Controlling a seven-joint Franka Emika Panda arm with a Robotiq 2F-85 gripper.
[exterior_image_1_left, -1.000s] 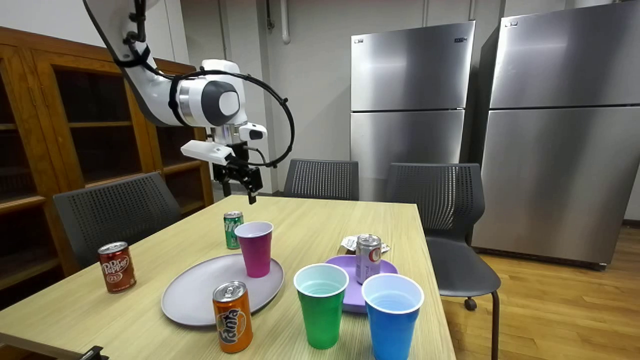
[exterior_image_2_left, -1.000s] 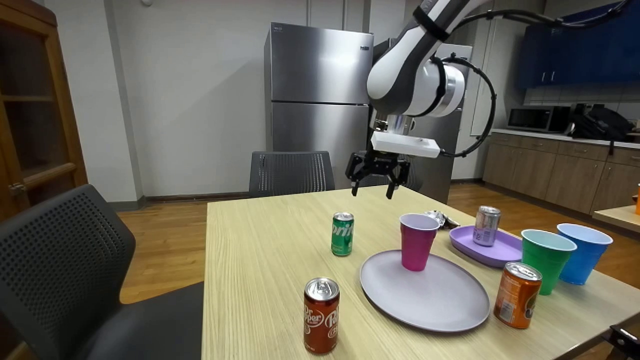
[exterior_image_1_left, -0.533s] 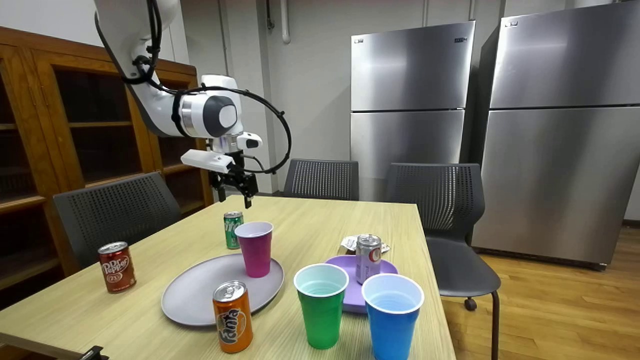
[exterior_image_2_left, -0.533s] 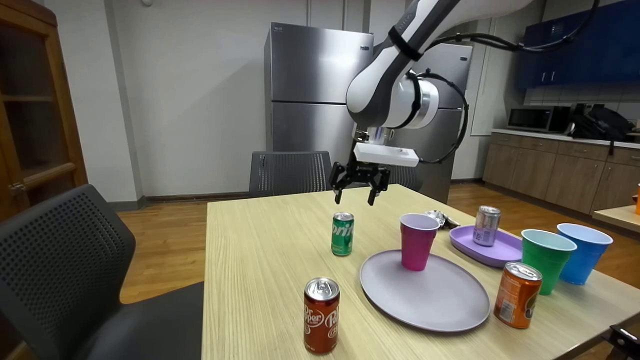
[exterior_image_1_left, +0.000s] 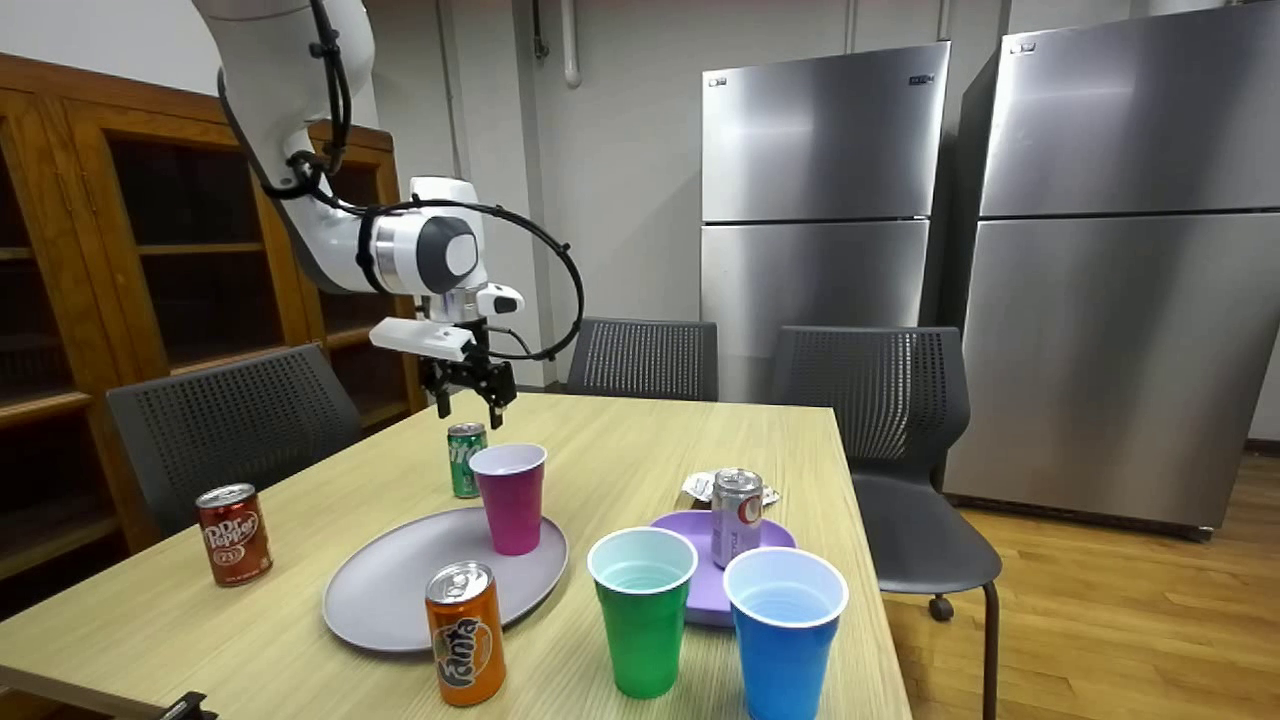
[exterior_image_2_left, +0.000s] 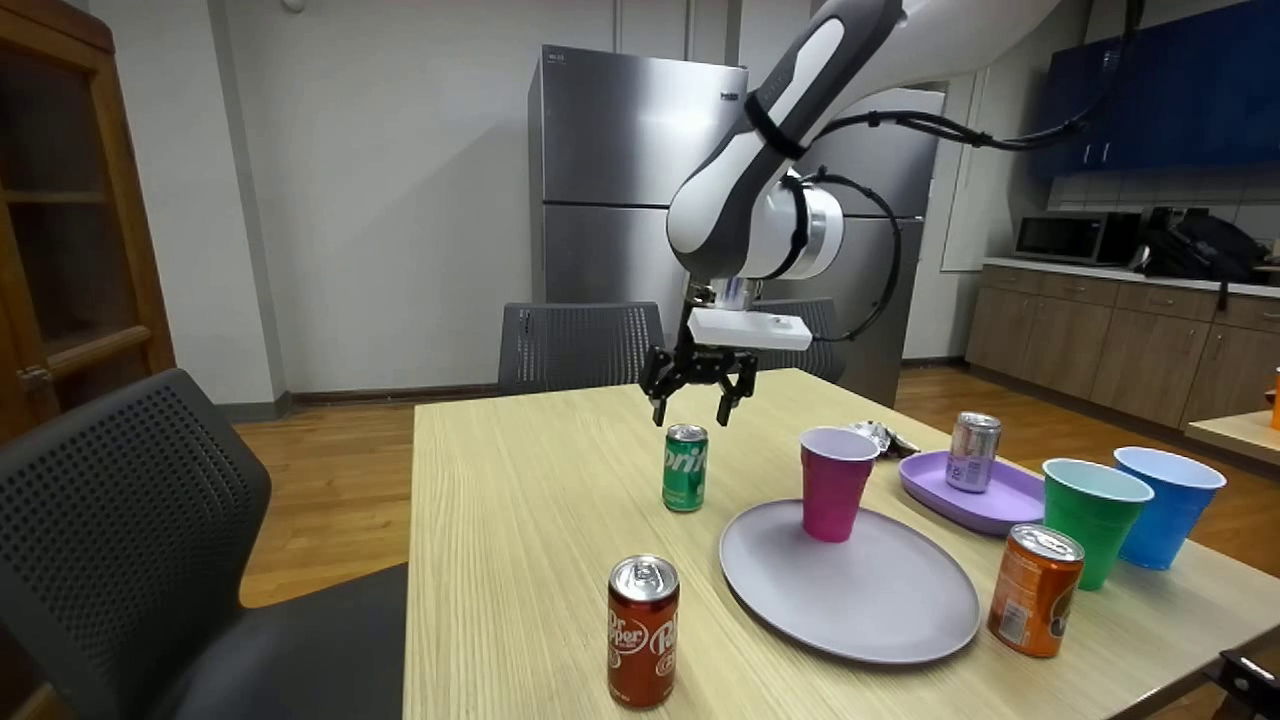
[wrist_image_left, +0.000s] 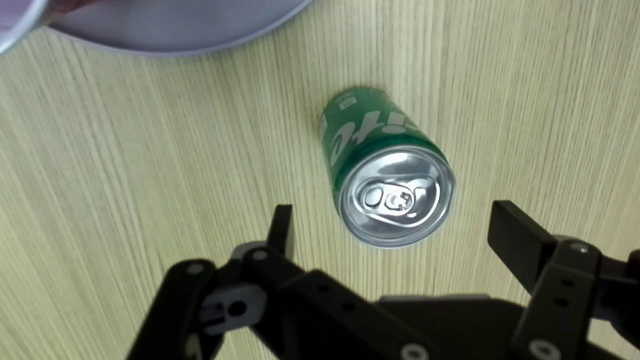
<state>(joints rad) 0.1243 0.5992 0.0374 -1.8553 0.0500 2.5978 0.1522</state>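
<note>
At upper left of the wrist view, the plate (wrist_image_left: 185, 25) — then, to its right, the can (wrist_image_left: 385, 165), long axis upright, just below the gripper (wrist_image_left: 390, 220), whose jaws stand wide apart over its lid — nothing held

In an exterior view, your gripper (exterior_image_1_left: 470, 412) hangs just above the Sprite can (exterior_image_1_left: 467, 462), nearest the far edge of the table (exterior_image_1_left: 630, 430). The Dr Pepper can (exterior_image_1_left: 234, 535) stands by the left edge; right of it you have a plate (exterior_image_1_left: 400, 570), bearing a cup (exterior_image_1_left: 512, 510), the Fanta can (exterior_image_1_left: 465, 635) before it. By the right edge, behind a second cup (exterior_image_1_left: 645, 640) and third cup (exterior_image_1_left: 783, 665), a tray (exterior_image_1_left: 708, 590) holds a fourth can (exterior_image_1_left: 737, 520).
</note>
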